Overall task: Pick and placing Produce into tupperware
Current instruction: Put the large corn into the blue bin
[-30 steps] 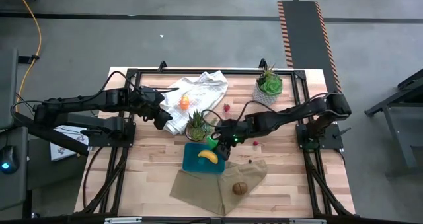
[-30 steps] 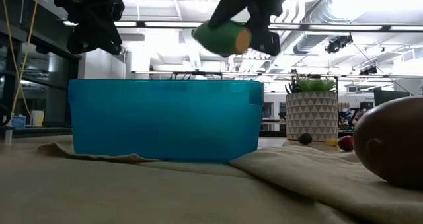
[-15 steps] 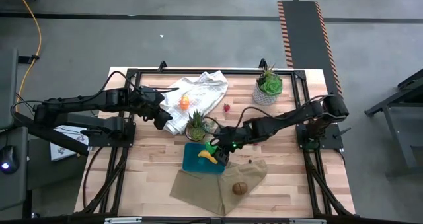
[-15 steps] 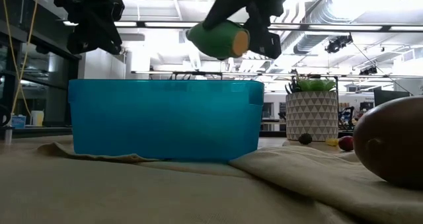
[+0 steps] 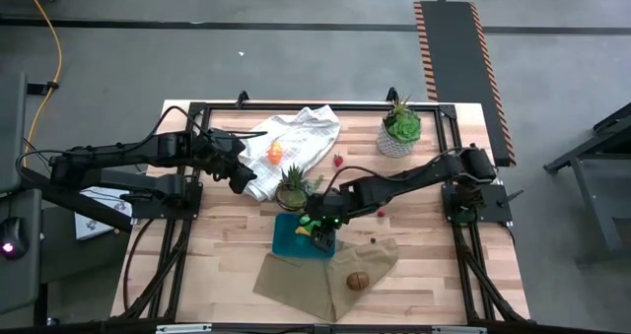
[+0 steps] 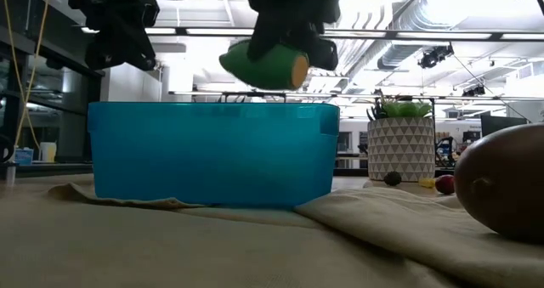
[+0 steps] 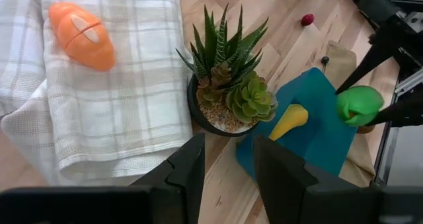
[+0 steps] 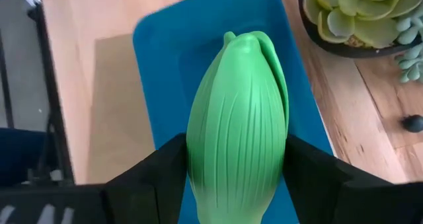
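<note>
The green pepper (image 8: 239, 118) hangs above the teal tupperware (image 5: 288, 239), held in my right gripper (image 5: 317, 226). In the low view the pepper (image 6: 263, 64) is clear of the tupperware's rim (image 6: 212, 108). A yellow banana (image 7: 289, 120) lies inside the tupperware. The brown kiwi (image 5: 358, 281) rests on the tan cloth (image 5: 306, 280). An orange piece (image 5: 275, 153) lies on the white towel (image 5: 296, 137). My left gripper (image 5: 240, 179) waits part open above the towel's near left edge. My right gripper pinches the pepper's two long sides (image 8: 198, 151) between its fingers (image 8: 162, 181), near the stem end. The fingers slant down from the table's right, and the pepper's tip points on past them. The pepper lies nearly level, lifted clear over the tupperware.
A spiky potted plant (image 5: 295, 188) stands right behind the tupperware, and another (image 5: 400, 127) at the far right. Red berries (image 5: 338, 161) (image 5: 381, 213) and a dark one (image 5: 373, 240) lie on the wood. A black frame (image 5: 197, 157) borders the table.
My right gripper has carried the pepper toward the table's left and near edge, from the tupperware's far right corner to over its middle, sinking a little and rolling slightly. The pepper stays in the grip and clear of the rim.
</note>
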Available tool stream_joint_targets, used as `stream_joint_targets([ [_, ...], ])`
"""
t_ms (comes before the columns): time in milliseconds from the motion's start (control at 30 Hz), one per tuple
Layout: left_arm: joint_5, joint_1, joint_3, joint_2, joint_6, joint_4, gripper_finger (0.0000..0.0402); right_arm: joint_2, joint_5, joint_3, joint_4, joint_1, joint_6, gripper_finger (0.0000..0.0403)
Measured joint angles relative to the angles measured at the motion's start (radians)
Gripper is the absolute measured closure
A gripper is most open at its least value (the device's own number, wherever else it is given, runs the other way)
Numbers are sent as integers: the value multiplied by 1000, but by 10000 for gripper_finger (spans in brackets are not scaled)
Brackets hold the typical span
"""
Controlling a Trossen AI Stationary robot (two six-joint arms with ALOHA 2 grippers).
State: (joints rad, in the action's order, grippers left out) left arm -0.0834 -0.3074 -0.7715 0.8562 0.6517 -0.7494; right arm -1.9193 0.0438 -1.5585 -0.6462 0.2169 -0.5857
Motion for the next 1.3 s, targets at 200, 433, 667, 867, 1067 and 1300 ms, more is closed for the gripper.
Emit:
stream_joint_targets([
  [200, -2, 0, 0, 0, 0, -11, 286, -32, 22, 0, 7, 2, 0, 206],
  [433, -3, 0, 0, 0, 0, -13, 286, -82, 54, 2, 31, 7, 1, 206],
  [667, -3, 0, 0, 0, 0, -17, 286, -93, 61, 2, 57, 9, 3, 206],
  [867, -3, 0, 0, 0, 0, -17, 286, -93, 80, 2, 79, 13, 28, 206],
  [1067, -3, 0, 0, 0, 0, -17, 286, -94, 90, 2, 83, 13, 26, 205],
  [1300, -3, 0, 0, 0, 0, -17, 286, -94, 89, 2, 82, 13, 10, 167],
])
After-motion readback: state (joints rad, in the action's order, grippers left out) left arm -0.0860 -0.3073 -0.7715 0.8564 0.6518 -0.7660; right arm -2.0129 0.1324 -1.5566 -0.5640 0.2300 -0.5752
